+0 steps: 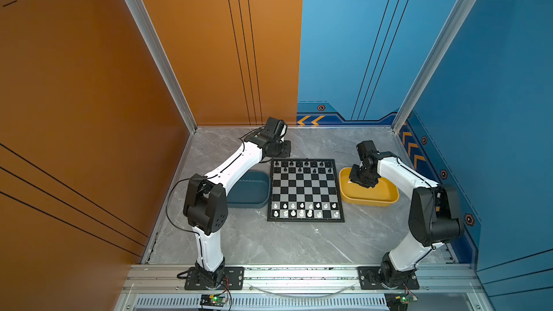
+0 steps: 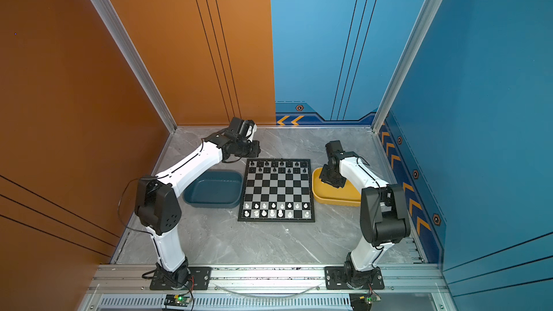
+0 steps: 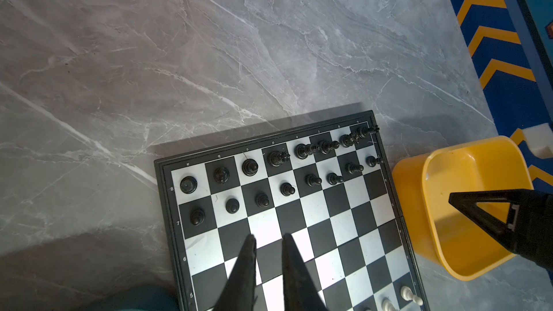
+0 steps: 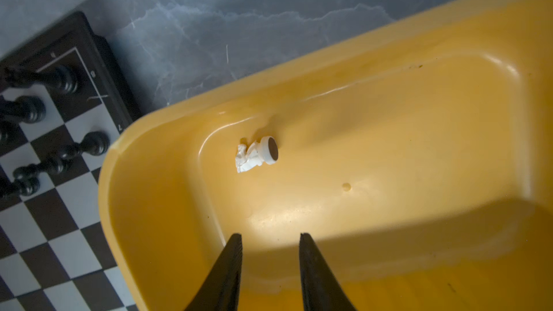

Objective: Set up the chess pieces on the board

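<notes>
Marble tabletop [image 4: 269, 10], yellow tray [image 4: 359, 55], toppled white knight [image 4: 254, 155] — wrist-view detail, right tool [image 4: 270, 236] parted, empty

Teal tray [image 1: 251, 204]: end toward bench's left edge hidden under left arm [image 1: 239, 160]. Yellow tray [image 1: 374, 203]: far end covered by right tool [image 1: 364, 181] in both top views, fingertips unseen there. Chess pieces [image 1: 301, 213]: kinds too small to tell in the top views. Board [image 3: 329, 234]: white-side rows cut off in left wrist view.

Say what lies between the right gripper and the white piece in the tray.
Right wrist view: only bare yellow tray floor separates the right gripper from the white piece.
</notes>
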Robot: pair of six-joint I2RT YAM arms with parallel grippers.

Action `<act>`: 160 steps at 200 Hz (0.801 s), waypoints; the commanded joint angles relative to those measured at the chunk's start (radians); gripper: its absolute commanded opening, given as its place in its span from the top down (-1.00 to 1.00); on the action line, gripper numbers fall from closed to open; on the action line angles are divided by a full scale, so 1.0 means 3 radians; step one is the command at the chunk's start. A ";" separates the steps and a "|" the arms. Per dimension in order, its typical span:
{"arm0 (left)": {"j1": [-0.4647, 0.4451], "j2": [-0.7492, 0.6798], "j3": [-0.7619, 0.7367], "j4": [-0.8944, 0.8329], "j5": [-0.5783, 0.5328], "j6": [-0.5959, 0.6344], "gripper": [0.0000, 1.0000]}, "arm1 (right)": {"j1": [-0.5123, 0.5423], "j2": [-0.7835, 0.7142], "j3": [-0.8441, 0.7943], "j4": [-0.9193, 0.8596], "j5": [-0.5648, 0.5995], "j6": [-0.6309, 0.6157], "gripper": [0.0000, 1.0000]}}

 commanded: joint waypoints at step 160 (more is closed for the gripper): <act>0.0097 -0.0044 -0.0052 0.0105 0.0159 -0.0011 0.62 | -0.0087 -0.0040 -0.0407 0.0936 0.0071 0.0959 0.28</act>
